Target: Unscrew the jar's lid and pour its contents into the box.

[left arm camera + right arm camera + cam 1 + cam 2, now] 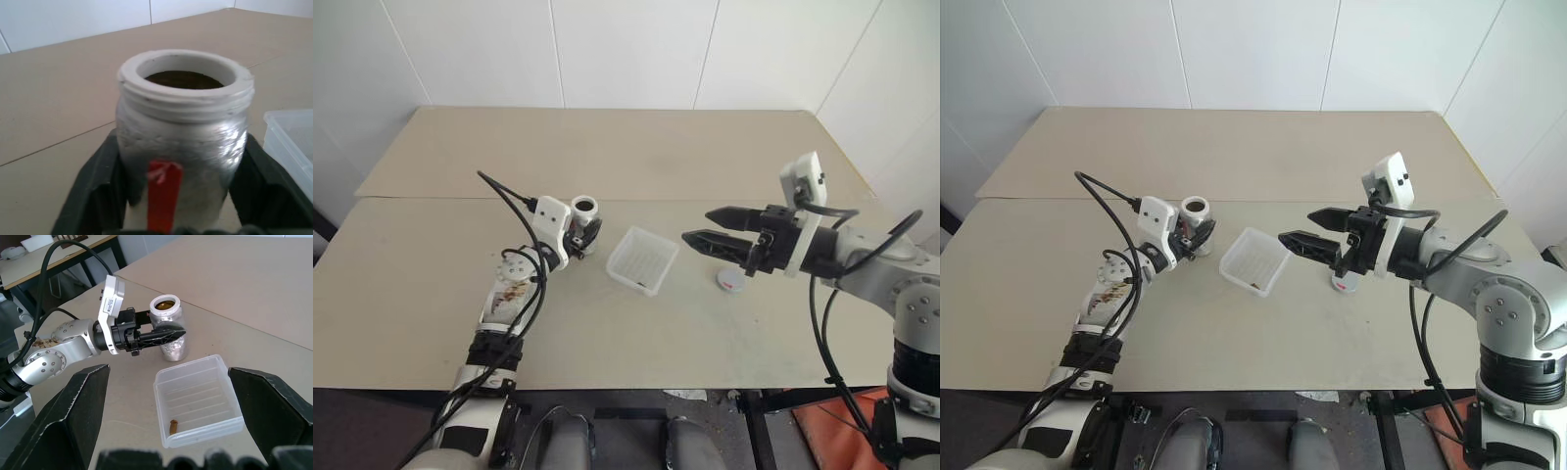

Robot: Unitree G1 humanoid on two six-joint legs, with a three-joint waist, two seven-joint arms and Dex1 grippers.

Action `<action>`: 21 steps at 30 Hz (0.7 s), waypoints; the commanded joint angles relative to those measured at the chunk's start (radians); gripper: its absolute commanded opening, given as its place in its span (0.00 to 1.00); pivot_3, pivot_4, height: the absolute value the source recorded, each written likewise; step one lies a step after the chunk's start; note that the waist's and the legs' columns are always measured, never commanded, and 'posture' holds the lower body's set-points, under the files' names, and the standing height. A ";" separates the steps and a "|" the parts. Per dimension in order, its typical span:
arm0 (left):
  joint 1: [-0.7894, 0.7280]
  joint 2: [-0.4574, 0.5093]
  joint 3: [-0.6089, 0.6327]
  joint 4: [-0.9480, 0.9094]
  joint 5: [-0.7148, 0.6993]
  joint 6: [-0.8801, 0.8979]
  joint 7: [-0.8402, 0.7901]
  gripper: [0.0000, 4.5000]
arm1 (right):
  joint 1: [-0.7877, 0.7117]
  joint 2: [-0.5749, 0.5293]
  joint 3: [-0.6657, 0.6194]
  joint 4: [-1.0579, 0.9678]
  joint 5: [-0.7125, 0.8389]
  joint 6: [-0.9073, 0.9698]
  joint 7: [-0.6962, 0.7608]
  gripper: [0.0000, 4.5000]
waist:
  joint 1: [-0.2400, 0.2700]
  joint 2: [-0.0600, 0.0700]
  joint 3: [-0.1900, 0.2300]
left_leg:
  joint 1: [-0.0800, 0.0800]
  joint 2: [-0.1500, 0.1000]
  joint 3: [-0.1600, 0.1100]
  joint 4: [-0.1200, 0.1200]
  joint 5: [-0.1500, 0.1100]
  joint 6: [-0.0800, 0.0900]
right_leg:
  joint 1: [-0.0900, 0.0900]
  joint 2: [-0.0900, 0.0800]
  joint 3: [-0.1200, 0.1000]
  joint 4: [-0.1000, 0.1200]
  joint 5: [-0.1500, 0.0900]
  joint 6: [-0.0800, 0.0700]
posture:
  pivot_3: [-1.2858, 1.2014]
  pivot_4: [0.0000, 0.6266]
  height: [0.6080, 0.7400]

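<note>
Evidently uncapped, the jar [584, 210] stands upright between the left gripper [582, 233] fingers, apparently loosening, beside the box [641, 260], while the right gripper [707, 227] gapes empty above the lid [731, 281].

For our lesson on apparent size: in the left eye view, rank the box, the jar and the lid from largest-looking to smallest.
1. The box, clearly largest.
2. The jar, partly hidden by the left end effector.
3. The lid, lying flat, slightly smaller-looking; close to the jar, so unsure.
</note>
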 commanded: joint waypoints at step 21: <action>0.419 0.562 0.360 -0.667 -0.392 0.322 -0.491 1.00 | 0.091 -0.074 -0.056 -0.099 0.037 -0.036 0.011 1.00 | -0.008 0.000 0.000 | 0.002 0.002 0.002 -0.002 0.000 0.000 | -0.001 0.001 0.002 -0.004 -0.001 -0.001 | 0.52 0.24 1.00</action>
